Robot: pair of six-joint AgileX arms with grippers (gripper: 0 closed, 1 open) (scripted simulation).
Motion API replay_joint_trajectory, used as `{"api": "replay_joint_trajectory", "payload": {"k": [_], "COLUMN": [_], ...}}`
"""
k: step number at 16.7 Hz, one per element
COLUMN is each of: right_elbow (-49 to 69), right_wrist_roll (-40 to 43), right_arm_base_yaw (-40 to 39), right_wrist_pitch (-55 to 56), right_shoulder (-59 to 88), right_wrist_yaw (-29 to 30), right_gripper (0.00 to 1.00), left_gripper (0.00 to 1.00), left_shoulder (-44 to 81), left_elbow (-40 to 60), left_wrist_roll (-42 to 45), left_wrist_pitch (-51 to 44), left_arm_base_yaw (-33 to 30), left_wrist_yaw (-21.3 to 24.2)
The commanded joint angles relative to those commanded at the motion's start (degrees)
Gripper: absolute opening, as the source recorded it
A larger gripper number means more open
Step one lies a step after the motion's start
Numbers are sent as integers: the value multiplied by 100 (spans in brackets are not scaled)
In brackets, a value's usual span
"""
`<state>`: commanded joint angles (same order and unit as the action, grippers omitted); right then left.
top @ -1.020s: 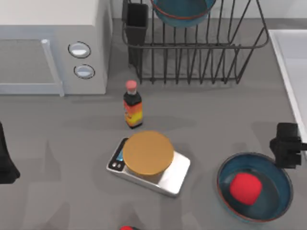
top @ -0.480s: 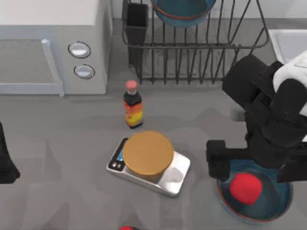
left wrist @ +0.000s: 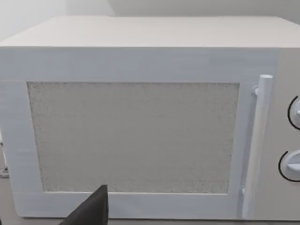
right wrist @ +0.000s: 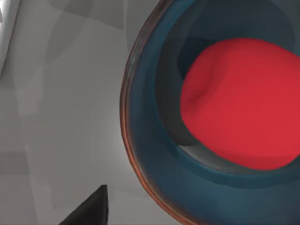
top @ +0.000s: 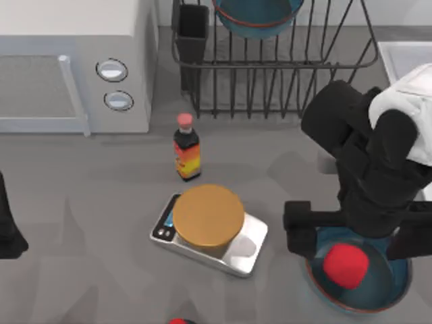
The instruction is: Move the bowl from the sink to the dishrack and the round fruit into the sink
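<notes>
Right arm reaching in over the table's right side, its black two-finger gripper [top: 354, 236] poised directly above a wide dark-blue glazed bowl with a reddish-brown rim [top: 395, 280] sitting on the grey tabletop near the front right. Fingers [top: 299, 228] spread wide apart, one dark finger standing outside the bowl's left rim, the other at its right edge, grasping nothing. Small bright-red round fruit [top: 345, 264] lying inside that bowl, below the gripper; seen close from the right wrist as a red ball [right wrist: 246, 103] resting against the blue inner wall [right wrist: 150, 140]. Second dark-blue bowl [top: 258, 15] propped among the prongs of the large black wire dishrack [top: 283, 74] at the back, black rectangular cutlery cup [top: 191, 30] at the rack's left corner. Pale white-grey sink [top: 405, 64] at the far right edge, partly behind the arm. Grey-white microwave box [top: 74, 64] at back left, red-capped dark sauce bottle [top: 186, 148] before it, silver kitchen scale with a round tan platter [top: 209, 223] in the middle. Left arm parked at the table's left edge, left gripper [top: 8, 233] facing the microwave door [left wrist: 133, 136]; cannot tell how its fingers stand.
</notes>
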<state>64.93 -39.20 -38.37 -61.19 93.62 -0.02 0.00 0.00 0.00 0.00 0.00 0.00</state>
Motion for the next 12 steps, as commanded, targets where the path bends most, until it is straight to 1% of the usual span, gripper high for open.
{"api": "replay_joint_trajectory", "payload": {"k": [3, 9, 12], "right_elbow": [-220, -1025, -1297], "right_wrist_roll": [-7, -31, -39], "right_arm_base_yaw": [-7, -34, -43], "right_wrist_pitch": [369, 1876, 2318], "right_shoulder": [174, 810, 1023], "right_wrist_yaw": [1, 3, 4], "right_gripper": [100, 100, 100], "left_gripper": [100, 100, 100], "left_shoulder": [0, 0, 0], "left_elbow": [0, 0, 0], "left_wrist_roll": [0, 0, 0], "left_wrist_pitch": [0, 0, 0], "left_arm_base_yaw": [0, 0, 0], "left_wrist_yaw": [0, 0, 0]}}
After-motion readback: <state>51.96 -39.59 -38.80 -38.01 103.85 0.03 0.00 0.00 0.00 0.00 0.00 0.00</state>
